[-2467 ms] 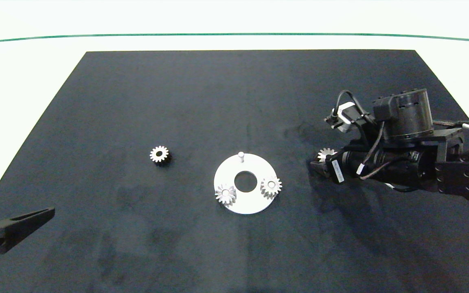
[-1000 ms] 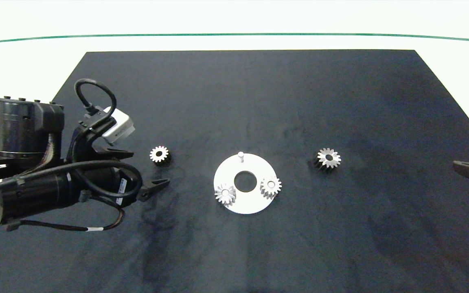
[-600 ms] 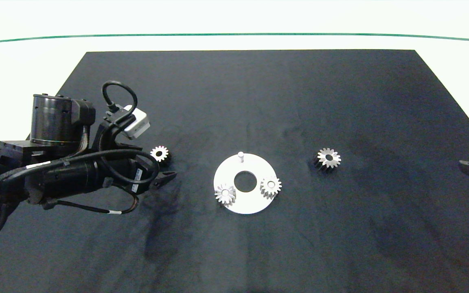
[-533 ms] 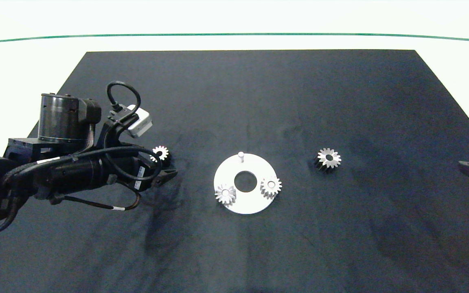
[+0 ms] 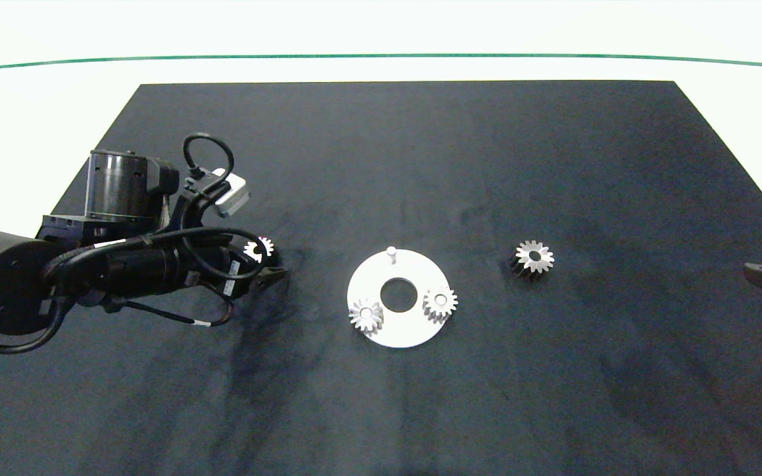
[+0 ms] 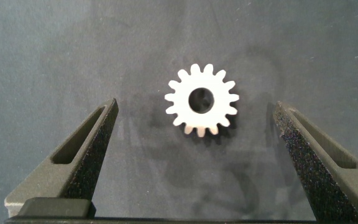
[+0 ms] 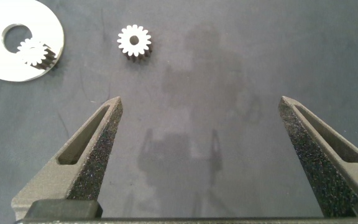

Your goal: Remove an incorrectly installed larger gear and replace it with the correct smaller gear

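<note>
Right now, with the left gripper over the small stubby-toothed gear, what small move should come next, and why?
Probably lower the left gripper and close it on the small silver-faced, stubby-toothed metal gear. Its fingers stand open on either side of the gear, which lies flat on the black mat; the peg on the white round plate is bare.

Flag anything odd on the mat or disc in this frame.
One peg on the white disc stands bare while the other two carry all-silver gears. The larger gear lies loose on the mat, and the smaller gear sits flat between the left gripper's open jaws. No visible damage.
</note>
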You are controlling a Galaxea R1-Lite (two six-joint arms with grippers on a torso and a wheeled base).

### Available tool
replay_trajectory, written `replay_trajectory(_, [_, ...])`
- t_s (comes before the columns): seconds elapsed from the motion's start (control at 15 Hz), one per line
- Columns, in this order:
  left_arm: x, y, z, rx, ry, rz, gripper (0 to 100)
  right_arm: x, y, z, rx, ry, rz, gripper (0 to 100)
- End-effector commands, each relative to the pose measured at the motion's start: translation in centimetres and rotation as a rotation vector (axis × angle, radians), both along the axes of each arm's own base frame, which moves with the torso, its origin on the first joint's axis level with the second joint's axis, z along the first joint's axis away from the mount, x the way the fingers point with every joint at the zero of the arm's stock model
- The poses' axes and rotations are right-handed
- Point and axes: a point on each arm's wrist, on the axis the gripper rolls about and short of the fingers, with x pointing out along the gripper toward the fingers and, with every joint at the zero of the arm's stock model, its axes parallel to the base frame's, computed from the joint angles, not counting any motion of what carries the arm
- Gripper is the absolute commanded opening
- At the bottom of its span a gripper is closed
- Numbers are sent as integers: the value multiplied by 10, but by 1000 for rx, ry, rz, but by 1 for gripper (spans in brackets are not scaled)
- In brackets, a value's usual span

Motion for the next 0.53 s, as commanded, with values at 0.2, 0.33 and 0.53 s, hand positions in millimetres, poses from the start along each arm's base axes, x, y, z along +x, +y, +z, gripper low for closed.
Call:
replay_trajectory(0.2, [5, 1, -4, 2, 11, 8, 99, 1, 0, -1, -4, 7, 0, 100])
replay_trajectory(0.33, [8, 0, -2, -6, 7, 13, 95, 1, 0, -1, -4, 7, -5, 100])
replay_trajectory(0.53, [9, 0, 0, -16, 1, 17, 89, 2, -1, -2, -2, 10, -5, 100])
